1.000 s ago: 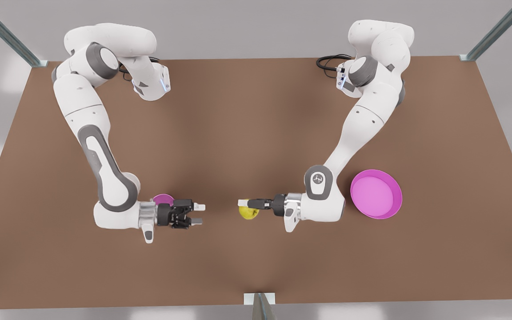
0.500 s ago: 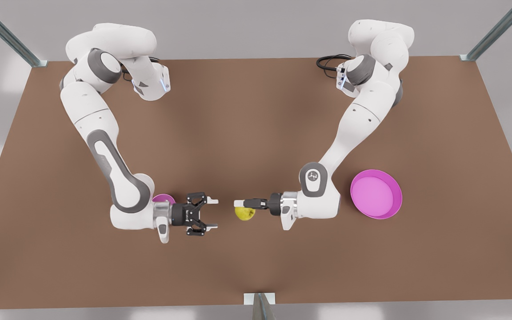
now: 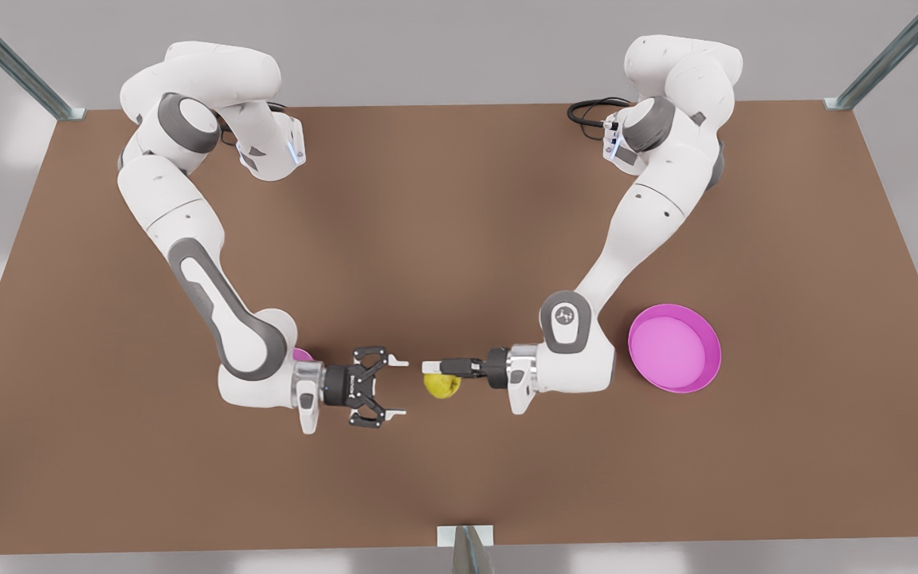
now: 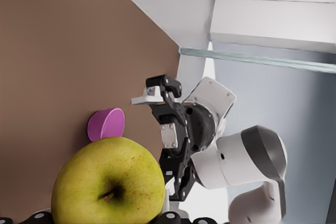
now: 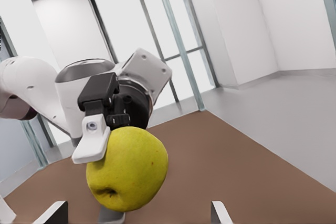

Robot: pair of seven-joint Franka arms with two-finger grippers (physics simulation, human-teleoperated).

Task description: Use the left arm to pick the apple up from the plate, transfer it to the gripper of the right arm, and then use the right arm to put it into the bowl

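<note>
The yellow-green apple (image 3: 442, 386) hangs above the table's middle, with my left gripper (image 3: 437, 378) shut on it, reaching in from the front view's right. In the left wrist view the apple (image 4: 107, 182) is close up, stem dimple towards the camera. My right gripper (image 3: 398, 387) is open and faces the apple from the front view's left, a short gap away. In the right wrist view the apple (image 5: 127, 169) sits ahead between my open fingertips (image 5: 219, 212). The pink bowl (image 4: 106, 123) is mostly hidden behind the right arm (image 3: 302, 353). The pink plate (image 3: 670, 347) lies beside the left arm.
The brown table (image 3: 459, 239) carries both arm bases at its far side. Metal frame posts (image 3: 465, 550) stand at the near edge's middle and at the far corners.
The right arm has swung toward the front view's right, bringing its gripper close to the apple, and its fingers have spread wider. The left gripper holds the apple almost in place.
</note>
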